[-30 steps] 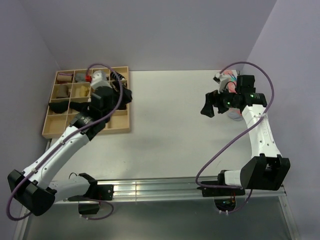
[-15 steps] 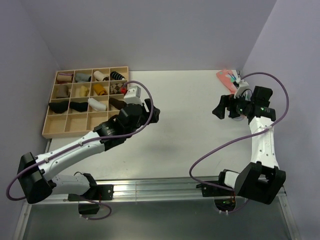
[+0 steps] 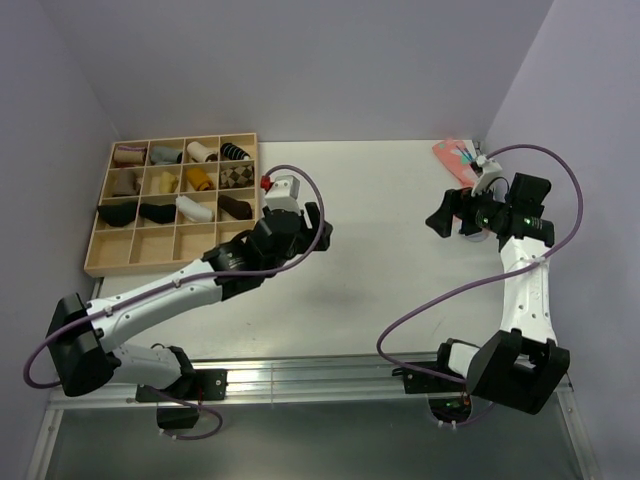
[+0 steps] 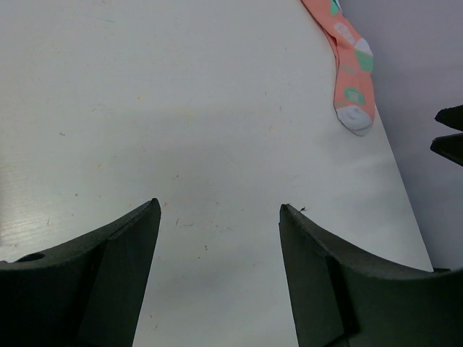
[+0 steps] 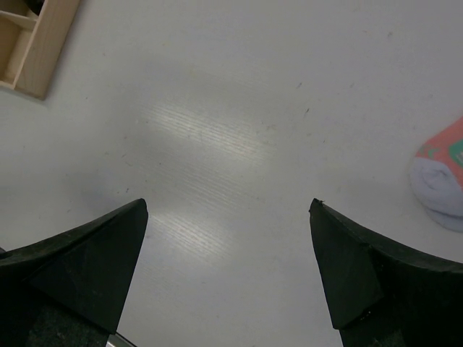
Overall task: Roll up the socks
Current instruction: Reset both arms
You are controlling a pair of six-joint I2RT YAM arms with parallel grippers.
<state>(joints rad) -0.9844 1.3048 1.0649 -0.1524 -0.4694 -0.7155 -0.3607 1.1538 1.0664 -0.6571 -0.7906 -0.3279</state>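
Two black, wedge-fingered grippers stand spread and empty over the smooth white table (image 3: pixel 380 270): the left gripper (image 3: pixel 318 225) near its middle, the right gripper (image 3: pixel 436 217) near the right edge. Farther back, the black socks (image 3: pixel 157 211) lie as soft rolls in the third row of the partitioned wooden tray (image 3: pixel 130 270) at far left, and a flat pink spotted sock (image 3: pixel 452 155) lies in the far right corner. A second ago the left gripper was over that tray and has since swung right, while the right arm moved only a little.
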